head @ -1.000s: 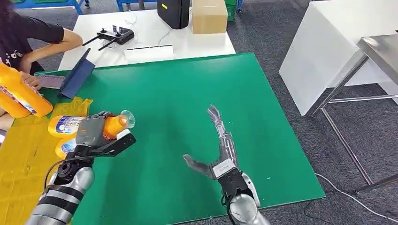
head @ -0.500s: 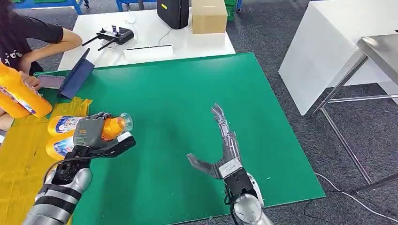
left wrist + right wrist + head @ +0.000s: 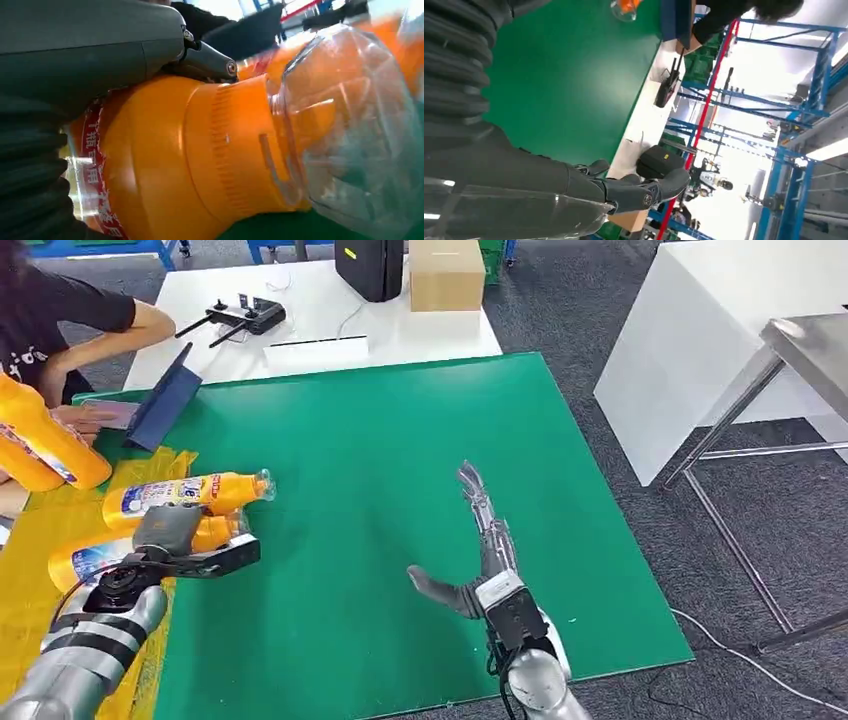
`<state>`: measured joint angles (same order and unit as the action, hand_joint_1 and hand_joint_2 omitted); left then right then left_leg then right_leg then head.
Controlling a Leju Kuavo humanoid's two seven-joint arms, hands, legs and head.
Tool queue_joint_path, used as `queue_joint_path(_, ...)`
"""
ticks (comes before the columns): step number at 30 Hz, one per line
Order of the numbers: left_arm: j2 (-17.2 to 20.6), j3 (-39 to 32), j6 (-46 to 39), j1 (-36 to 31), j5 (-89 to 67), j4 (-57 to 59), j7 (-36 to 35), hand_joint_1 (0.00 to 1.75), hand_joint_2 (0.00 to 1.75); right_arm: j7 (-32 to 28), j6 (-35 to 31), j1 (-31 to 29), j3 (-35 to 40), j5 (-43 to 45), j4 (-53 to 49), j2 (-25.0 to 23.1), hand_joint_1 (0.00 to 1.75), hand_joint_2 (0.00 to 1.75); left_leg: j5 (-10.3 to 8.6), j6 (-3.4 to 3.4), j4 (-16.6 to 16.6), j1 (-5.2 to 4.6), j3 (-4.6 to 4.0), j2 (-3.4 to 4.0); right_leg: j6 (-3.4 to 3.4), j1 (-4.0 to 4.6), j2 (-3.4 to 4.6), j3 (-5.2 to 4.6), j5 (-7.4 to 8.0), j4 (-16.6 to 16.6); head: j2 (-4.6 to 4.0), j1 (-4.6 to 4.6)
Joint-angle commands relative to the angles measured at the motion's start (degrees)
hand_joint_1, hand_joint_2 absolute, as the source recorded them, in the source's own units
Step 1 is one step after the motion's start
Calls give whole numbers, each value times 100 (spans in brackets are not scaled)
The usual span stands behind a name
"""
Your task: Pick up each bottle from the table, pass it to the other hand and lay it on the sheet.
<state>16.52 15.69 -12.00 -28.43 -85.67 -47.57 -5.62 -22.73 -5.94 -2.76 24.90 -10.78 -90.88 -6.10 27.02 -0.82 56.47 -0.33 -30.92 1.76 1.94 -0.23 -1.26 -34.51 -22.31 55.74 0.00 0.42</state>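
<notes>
My left hand (image 3: 172,538) grips an orange bottle (image 3: 214,532) with a clear cap (image 3: 350,125), lying on its side at the edge of the yellow sheet (image 3: 40,630). Its thumb (image 3: 200,55) lies across the bottle's shoulder (image 3: 165,165). A second orange bottle (image 3: 185,492) with a blue and white label lies right beside it, cap toward the green mat (image 3: 400,430). My right hand (image 3: 482,552) hovers over the mat's near middle, fingers (image 3: 634,192) spread, holding nothing.
A person (image 3: 50,330) sits at the far left, with other orange bottles standing beside them. A blue tablet case (image 3: 160,400) stands at the mat's back left. The white table behind carries a controller (image 3: 245,315), a black bag (image 3: 370,265) and a cardboard box (image 3: 445,275).
My left hand has moved left and down with the bottle, bringing it low over the yellow sheet beside the other one. The right hand has drifted slightly right, still spread.
</notes>
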Motion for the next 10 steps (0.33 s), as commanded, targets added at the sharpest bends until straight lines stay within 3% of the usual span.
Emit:
queue_joint_path(1,100,514,84,-829,-282,1530,-104,175,175,48,30,-308,-64,14,480,6,0,175,5,8,-2,11,21,-20,-3,7,3,26,-5,-6,0,0)
queue_joint_path(10,-15,428,228,-975,-106,1807,110,175,175,62,33,-338,-65,34,534,-6,0,175,1,5,-4,4,16,-11,-2,1,7,17,0,-5,0,-2)
